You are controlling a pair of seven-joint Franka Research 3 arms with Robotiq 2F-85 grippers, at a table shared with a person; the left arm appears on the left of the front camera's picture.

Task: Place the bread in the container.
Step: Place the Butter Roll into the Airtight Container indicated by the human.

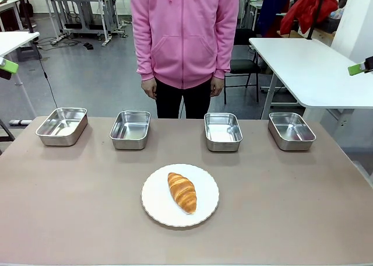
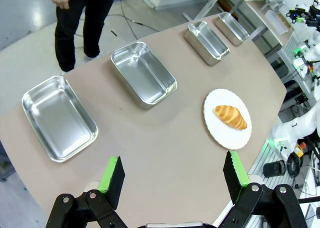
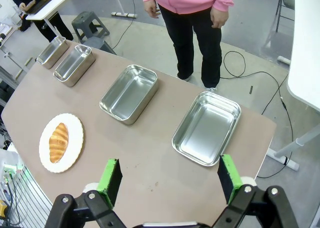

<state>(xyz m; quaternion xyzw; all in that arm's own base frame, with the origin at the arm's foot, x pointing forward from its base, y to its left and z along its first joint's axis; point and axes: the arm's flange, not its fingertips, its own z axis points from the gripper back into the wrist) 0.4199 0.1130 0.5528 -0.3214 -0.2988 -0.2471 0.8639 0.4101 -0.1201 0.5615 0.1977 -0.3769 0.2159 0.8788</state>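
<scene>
1. The left gripper (image 2: 172, 170) hangs high over the table's left end. Its jaws are spread wide, with nothing between the green pads (image 2: 110, 175). The right gripper (image 3: 168, 173) is likewise wide apart and empty, high over the right end.
2. The bread (image 1: 182, 192) lies on a round white plate (image 1: 152, 205) at the near middle of the table (image 1: 303, 219), well apart from both grippers and below them.
3. From the left gripper it lies to the right, and from the right gripper to the left. It sits about midway, so I judge neither arm clearly nearer.
4. Its long axis runs mostly near-to-far but tilted, with the far tip leaning left and the near tip right. A grasp across the ridged middle would likely want the fingers set roughly left-right.
5. Four empty trays stand in a far row: left tray (image 1: 61, 135), left-middle tray (image 1: 129, 142), right-middle tray (image 1: 223, 144), right tray (image 1: 291, 143). I cannot tell which is the container. The two middle ones are nearest the plate.
</scene>
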